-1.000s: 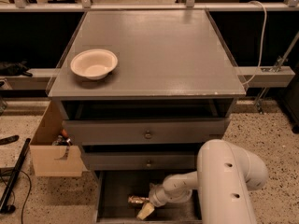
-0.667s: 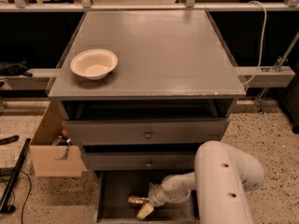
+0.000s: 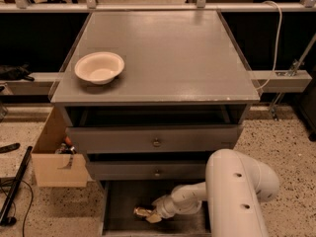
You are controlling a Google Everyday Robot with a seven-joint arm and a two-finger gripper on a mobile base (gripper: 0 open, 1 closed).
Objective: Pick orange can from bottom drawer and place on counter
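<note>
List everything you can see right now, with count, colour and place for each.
counter: 1, glossy grey, top of the drawer cabinet
bowl: 1, cream, on the counter near its front left corner
knobbed drawers: 2, grey, under the counter, both slightly out
bottom drawer: 1, grey with dark interior, lowest in the cabinet, pulled open
orange can: 1, orange-gold, inside the bottom drawer, right at the hand
cardboard box: 1, tan, on the floor left of the cabinet, with small items inside
cable: 1, white, looping down behind the cabinet's right side
arm: 1, white, lower right, reaching into the bottom drawer
hand: 1, tan-tipped, low in the bottom drawer beside the orange can
</note>
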